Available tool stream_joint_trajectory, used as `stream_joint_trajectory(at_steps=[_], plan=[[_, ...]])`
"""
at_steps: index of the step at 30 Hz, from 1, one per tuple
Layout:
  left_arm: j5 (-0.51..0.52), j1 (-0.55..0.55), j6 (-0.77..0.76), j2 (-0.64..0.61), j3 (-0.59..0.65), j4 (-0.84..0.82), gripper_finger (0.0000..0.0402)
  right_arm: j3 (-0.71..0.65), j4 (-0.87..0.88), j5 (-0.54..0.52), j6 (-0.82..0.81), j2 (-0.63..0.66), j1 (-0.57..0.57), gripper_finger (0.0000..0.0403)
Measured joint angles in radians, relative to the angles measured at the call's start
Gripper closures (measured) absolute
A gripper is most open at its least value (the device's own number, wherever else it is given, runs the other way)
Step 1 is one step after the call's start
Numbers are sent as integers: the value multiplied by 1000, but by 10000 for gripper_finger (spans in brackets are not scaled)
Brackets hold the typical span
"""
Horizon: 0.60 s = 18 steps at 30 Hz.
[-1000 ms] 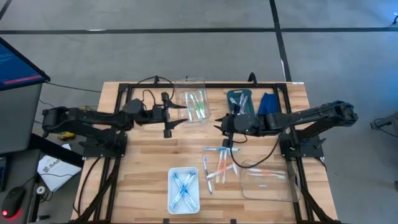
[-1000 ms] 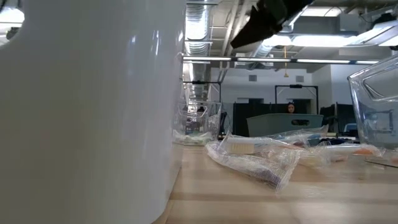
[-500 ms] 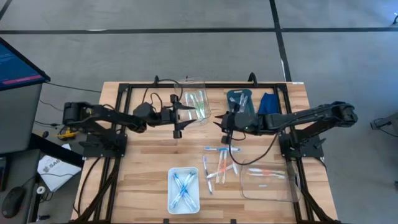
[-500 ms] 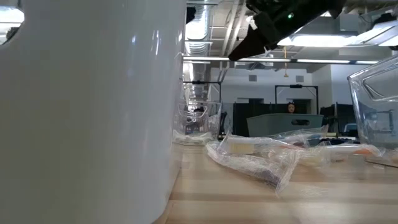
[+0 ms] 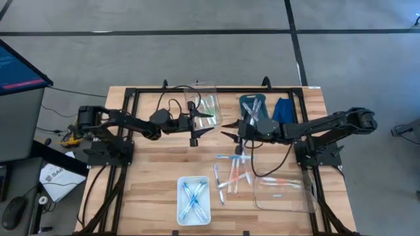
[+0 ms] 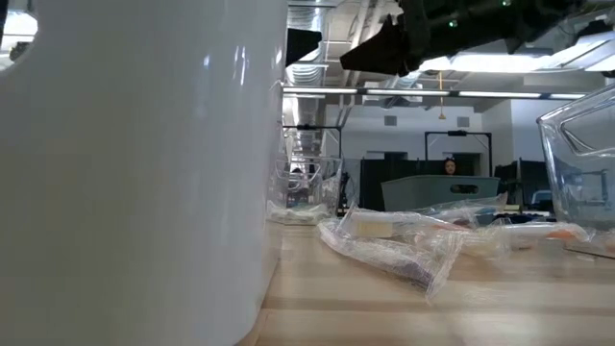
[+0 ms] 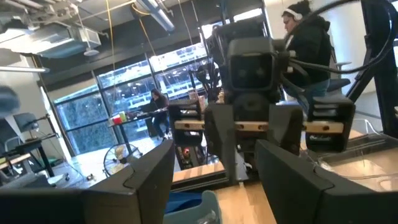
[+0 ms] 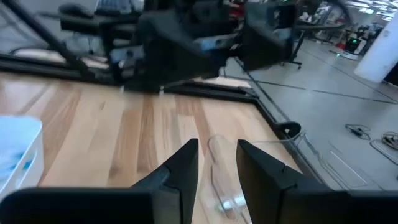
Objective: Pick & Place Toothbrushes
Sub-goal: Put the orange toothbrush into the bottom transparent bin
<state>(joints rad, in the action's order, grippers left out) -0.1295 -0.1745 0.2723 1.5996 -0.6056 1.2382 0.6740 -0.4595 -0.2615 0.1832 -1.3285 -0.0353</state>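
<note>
Taking the loose scatter of thin, translucent-handled plastic toothbrushes [image 5: 231, 174] on the wooden slatted table [image 5: 147, 177] as our landmark, we see nearest the front edge, left of that scatter, a small white rectangular tray [image 5: 193, 199] holding blue-trimmed toothbrushes. Just right of the scatter sits a larger clear plastic bin [image 5: 283, 190] with an orange-pink brush or two lying in it. In the low view the scattered toothbrushes [image 6: 404, 240] lie in crinkled clear wrappers flat on the wood. Behind the scatter, above the table, the two dark arms meet nose to nose. The right gripper [image 5: 228, 131] hangs just behind the scatter, fingers set a narrow gap apart with nothing between them; its wrist view shows the two dark fingers [image 8: 180, 171] over bare wood. The left gripper [image 5: 200, 126] hovers farther left of the scatter, its fingers part open and empty. Farther back, a clear container [image 5: 205, 105] behind and left of the scatter holds green-trimmed toothbrushes. A dark teal tray [image 5: 252, 106] straight behind the scatter holds a few more brushes, and a folded blue cloth [image 5: 282, 108] lies beside that tray at the table's far edge.
</note>
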Motion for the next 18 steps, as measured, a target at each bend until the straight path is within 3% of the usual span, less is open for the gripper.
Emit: stream_joint_trajectory(at_steps=[18], plan=[[0,0,-18,8,-18,0,183,-2,-36,33,-51,-18,10,300]])
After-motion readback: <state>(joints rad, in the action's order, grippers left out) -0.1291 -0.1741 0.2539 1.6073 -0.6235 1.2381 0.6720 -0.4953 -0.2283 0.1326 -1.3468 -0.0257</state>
